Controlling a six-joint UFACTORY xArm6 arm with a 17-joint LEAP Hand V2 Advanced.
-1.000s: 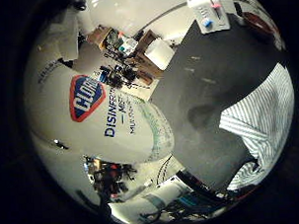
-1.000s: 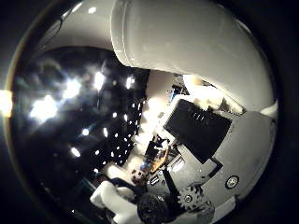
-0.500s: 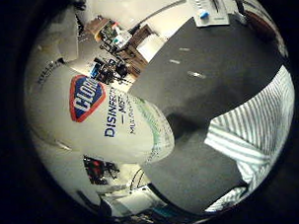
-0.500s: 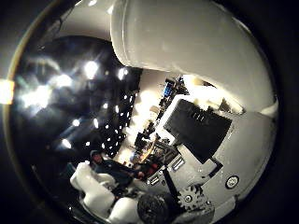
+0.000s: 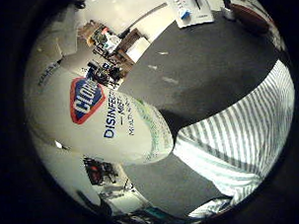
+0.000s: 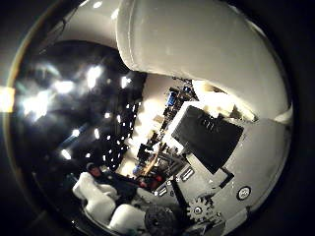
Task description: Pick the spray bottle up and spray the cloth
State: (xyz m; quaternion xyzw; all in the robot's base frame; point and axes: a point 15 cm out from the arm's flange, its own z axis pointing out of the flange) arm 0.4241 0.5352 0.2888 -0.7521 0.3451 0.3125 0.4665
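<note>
A white spray bottle (image 5: pixel 105 123) with a red and blue label fills much of the little finger side view, close against the palm. Its base points toward a grey-and-white striped cloth (image 5: pixel 239 143) lying on the dark grey table (image 5: pixel 207 60) below. In the thumb side view the bottle's white upper body (image 6: pixel 197 49) curves across the picture. My hand (image 6: pixel 211 147), of black and white parts with a small gear, is curled beside it. White fingertips (image 6: pixel 98 196) show lower down. The bottle hangs above the table.
A white box with a blue and a red mark (image 5: pixel 188 7) lies at the table's far edge. Cluttered desks and shelves (image 5: pixel 112 41) stand in the room beyond. Bright ceiling lights (image 6: pixel 64 88) show in the thumb side view.
The whole picture has shifted: the camera and the held bottle have moved toward the striped cloth, which now looms larger and lies just past the bottle's base. The grip looks unchanged.
</note>
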